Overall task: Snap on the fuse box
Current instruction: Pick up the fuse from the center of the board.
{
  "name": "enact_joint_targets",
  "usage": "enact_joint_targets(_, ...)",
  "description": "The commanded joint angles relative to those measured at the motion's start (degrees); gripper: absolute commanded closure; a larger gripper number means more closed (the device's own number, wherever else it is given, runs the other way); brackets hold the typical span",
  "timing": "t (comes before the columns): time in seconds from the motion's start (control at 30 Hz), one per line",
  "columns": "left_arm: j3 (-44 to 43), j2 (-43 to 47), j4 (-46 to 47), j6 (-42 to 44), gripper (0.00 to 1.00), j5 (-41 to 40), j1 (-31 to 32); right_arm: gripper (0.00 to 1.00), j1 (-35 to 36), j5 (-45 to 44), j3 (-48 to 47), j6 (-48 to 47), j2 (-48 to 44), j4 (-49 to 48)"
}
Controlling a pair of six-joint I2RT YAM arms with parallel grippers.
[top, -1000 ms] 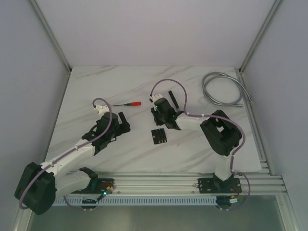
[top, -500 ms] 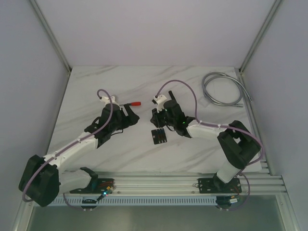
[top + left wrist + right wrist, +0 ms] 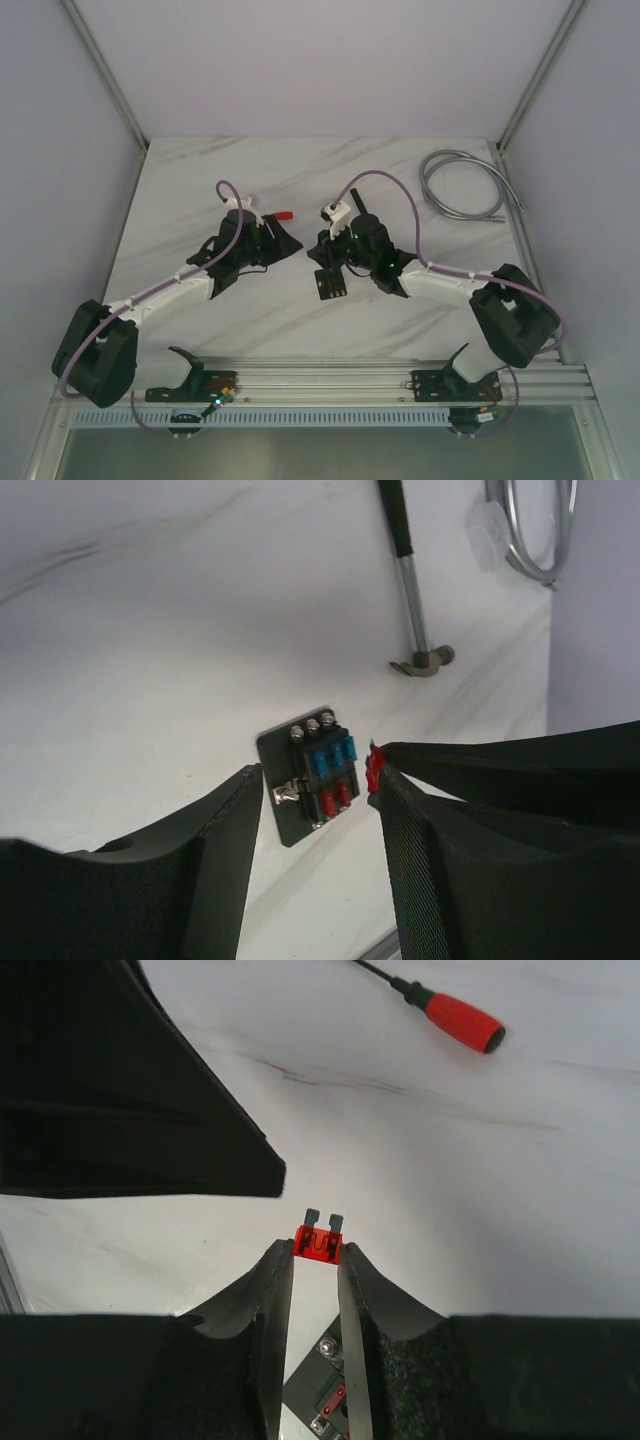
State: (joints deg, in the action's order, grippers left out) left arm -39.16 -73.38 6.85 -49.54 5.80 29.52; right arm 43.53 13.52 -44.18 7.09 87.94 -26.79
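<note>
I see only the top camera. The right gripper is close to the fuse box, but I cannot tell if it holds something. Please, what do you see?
Observer: In the right wrist view, the right gripper pinches a small red fuse at its fingertips.
Operator: Are there fuses in the fuse box?
Observer: Yes. The left wrist view shows it lying on the table with three blue fuses and two red fuses seated.
Operator: And the left gripper?
Observer: Its jaws stand apart and grip nothing.
</note>
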Motion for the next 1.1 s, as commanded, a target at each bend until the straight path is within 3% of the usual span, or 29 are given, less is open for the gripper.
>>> enact_joint_targets(0.0,-0.76,-1.08,4.83,-2.98,0.42,5.18,-0.43,0.74,0.41,2.61,1.17,0.36,-2.23,-5.36)
enact_joint_targets(0.17,-0.15,-2.29,8.19,-5.24,0.45,7.57,-0.48,0.74,0.58,3.75,1.72,0.68,-2.88,-6.55)
enact_joint_targets(0.73,2.45,-3.00,11.25,-9.11,0.74,10.56,-0.51,0.74,1.03,3.65,3.19,1.51,-5.07,-9.46)
enact_joint_targets(0.97,2.72,-2.04,11.29,-9.76,0.99,10.95,-0.47,0.74,1.37,2.72,3.31,1.91,-6.09,-9.60)
enact_joint_targets(1.07,3.33,-0.48,11.47,-10.19,1.00,10.51,-0.43,0.68,1.56,1.83,3.36,3.36,-6.67,-9.71)
